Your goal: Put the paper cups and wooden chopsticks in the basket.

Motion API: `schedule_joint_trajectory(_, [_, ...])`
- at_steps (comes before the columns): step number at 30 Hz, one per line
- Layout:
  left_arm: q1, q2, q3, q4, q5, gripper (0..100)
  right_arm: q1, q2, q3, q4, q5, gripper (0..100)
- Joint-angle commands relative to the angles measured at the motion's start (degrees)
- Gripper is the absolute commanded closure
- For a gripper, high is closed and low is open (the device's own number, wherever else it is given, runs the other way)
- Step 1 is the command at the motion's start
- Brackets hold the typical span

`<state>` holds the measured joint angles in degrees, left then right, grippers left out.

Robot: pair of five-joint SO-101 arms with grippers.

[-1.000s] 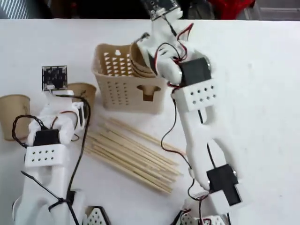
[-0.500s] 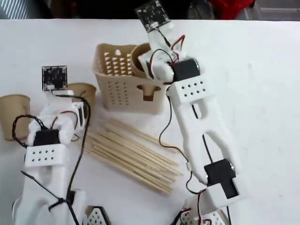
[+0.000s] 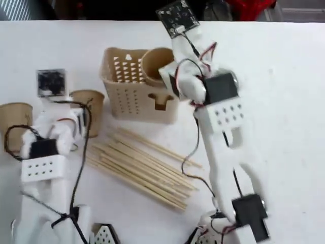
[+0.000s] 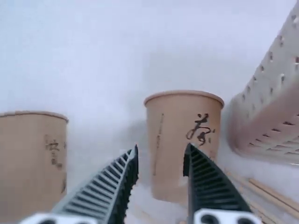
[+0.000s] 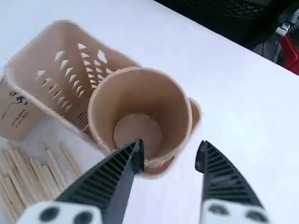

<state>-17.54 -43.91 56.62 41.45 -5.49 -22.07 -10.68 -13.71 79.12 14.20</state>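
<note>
Your right gripper — jaws apart — hangs over the cup standing in the basket. Your left gripper, also apart, faces a second cup beside the basket; chopsticks lie on the tabletop.

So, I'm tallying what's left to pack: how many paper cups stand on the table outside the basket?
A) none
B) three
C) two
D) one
C: one paper cup stands beside the basket, a second paper cup farther out, and the third paper cup is inside the basket.
</note>
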Motion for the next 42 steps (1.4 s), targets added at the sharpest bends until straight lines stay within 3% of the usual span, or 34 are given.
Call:
schedule_joint_trajectory(1, [-8.22, -1.1, -17.32, 14.24, -4.66, 83, 2.24, -5.93, -2.46, 5.67, 0.0, 87.7])
schedule_joint_trajectory(4, [-14.11, -1.01, -26.64, 19.87, -11.87, 83, 5.14, -8.22, -2.2, 10.59, 2.02, 99.0])
schedule_joint_trajectory(9, [-22.9, 4.53, -34.46, 21.1, -20.04, 83, 12.79, -9.1, 9.76, 15.52, 12.04, 98.4])
schedule_joint_trajectory(13, [-28.53, 19.56, -43.16, 23.12, -21.98, 83, 21.58, -9.19, 26.81, 5.76, 12.92, 98.1])
schedule_joint_trajectory(16, [-29.41, 33.98, -55.91, 31.56, -21.89, 83, 26.33, -9.19, 37.89, -3.82, 13.01, 98.1])
schedule_joint_trajectory(18, [-29.49, 43.65, -67.52, 38.51, -20.84, 80, 27.82, -9.19, 42.73, -6.99, 13.01, 98.1])
schedule_joint_trajectory(21, [-29.58, 57.63, -87.56, 51.16, -13.19, 74, 28.79, -9.19, 46.95, -7.78, 11.6, 97.8])
schedule_joint_trajectory(23, [-29.41, 66.42, -101.71, 59.16, -8.7, 72, 28.88, -9.19, 48.79, -7.69, 6.68, 97.8])
schedule_joint_trajectory(25, [-29.58, 74.15, -113.85, 61.19, -4.75, 72, 29.05, -9.19, 50.02, -7.69, 1.67, 97.8])
schedule_joint_trajectory(28, [-31.08, 83.38, -126.95, 60.92, -0.44, 71, 28.97, -9.19, 52.66, -8.04, 0.26, 97.8])
schedule_joint_trajectory(34, [-31.25, 94.2, -135.21, 60.48, 1.49, 72, 29.23, -11.21, 61.36, -17.71, -5.45, 98.1])
schedule_joint_trajectory(42, [-30.11, 98.33, -135.47, 59.16, 2.64, 72, 29.58, -26.07, 74.37, -24.04, -5.36, 97.8])
